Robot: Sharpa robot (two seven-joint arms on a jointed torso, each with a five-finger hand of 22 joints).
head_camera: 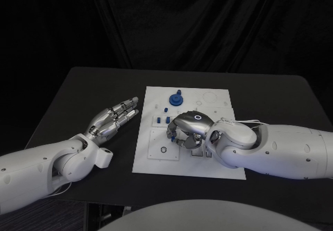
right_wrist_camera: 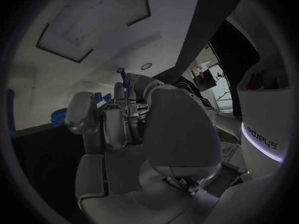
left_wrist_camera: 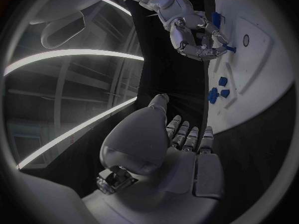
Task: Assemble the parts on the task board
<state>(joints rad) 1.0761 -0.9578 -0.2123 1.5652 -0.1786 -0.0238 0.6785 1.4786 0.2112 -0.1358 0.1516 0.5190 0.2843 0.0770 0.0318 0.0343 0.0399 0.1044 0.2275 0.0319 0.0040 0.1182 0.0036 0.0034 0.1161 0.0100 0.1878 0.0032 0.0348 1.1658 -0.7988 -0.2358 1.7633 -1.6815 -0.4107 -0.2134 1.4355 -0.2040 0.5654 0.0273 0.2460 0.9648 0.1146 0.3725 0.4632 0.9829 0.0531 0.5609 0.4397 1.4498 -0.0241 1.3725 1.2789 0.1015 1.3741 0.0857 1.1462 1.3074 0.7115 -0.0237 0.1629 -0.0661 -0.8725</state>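
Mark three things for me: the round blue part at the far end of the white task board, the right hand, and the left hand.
Round blue part [head_camera: 176, 99], head view: on its disc top.
Right hand [head_camera: 186, 129], head view: on its silver back, above the white task board [head_camera: 166, 166].
Left hand [head_camera: 114, 118], head view: on its silver fingers, beside the board.

Head camera looks down; both wrist cameras, behind their hands, share the task board [head_camera: 156, 159].
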